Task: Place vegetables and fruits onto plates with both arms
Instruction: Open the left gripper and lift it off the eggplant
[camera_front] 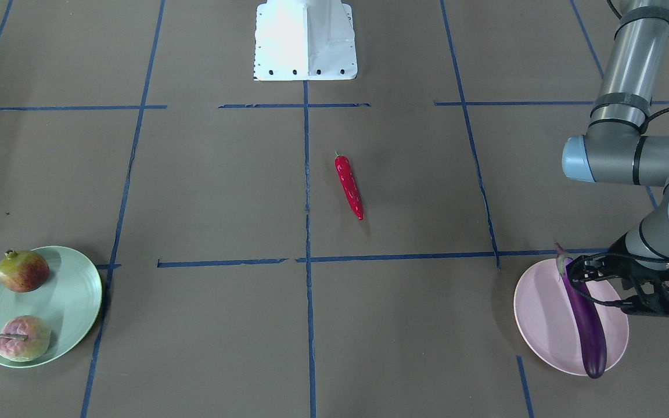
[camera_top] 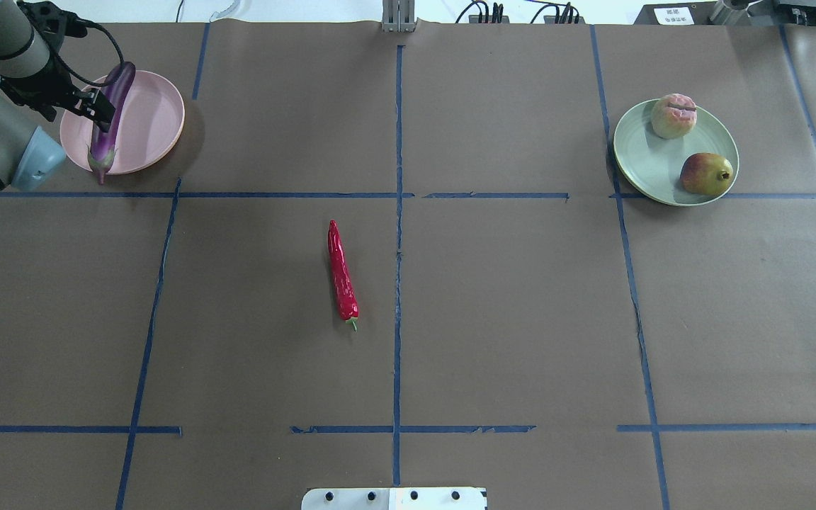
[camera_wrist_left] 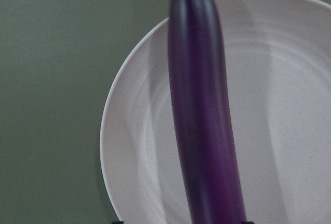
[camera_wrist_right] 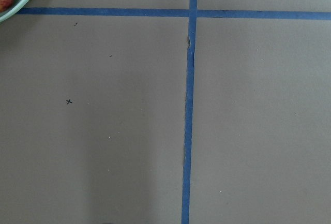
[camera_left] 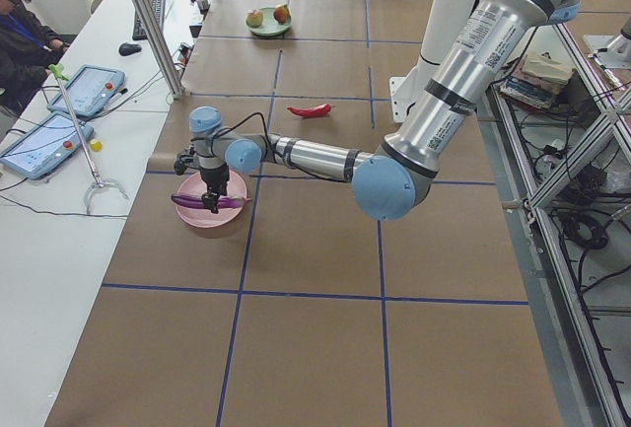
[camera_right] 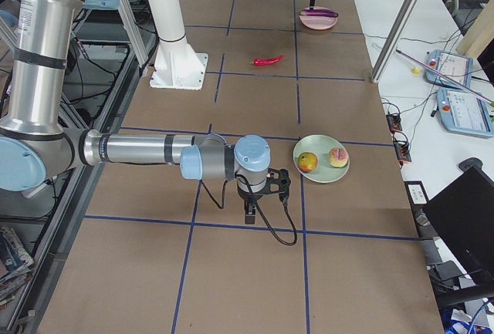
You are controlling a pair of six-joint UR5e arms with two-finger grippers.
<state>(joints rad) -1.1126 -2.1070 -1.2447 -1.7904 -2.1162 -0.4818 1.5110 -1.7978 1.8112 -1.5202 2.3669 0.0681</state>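
Note:
The purple eggplant [camera_front: 587, 325] lies across the pink plate [camera_front: 543, 313], with both ends past the rim. My left gripper [camera_front: 578, 278] is low over its middle, jaws apart on either side of it. The left wrist view shows the eggplant [camera_wrist_left: 201, 105] on the plate [camera_wrist_left: 279, 105]. The red chili pepper [camera_front: 349, 187] lies alone at mid-table. The pomegranate [camera_front: 22, 270] and the bumpy pink-green fruit [camera_front: 23, 338] sit on the green plate [camera_front: 73, 296]. My right gripper [camera_right: 251, 212] hangs low beside the green plate [camera_right: 320, 172]. It is open.
The white base block [camera_front: 305, 40] stands at the robot's side of the table. Blue tape lines cross the brown table cover. An operator [camera_left: 25, 33] sits with tablets at a side desk. The right wrist view shows bare table and the green plate's rim [camera_wrist_right: 15, 1].

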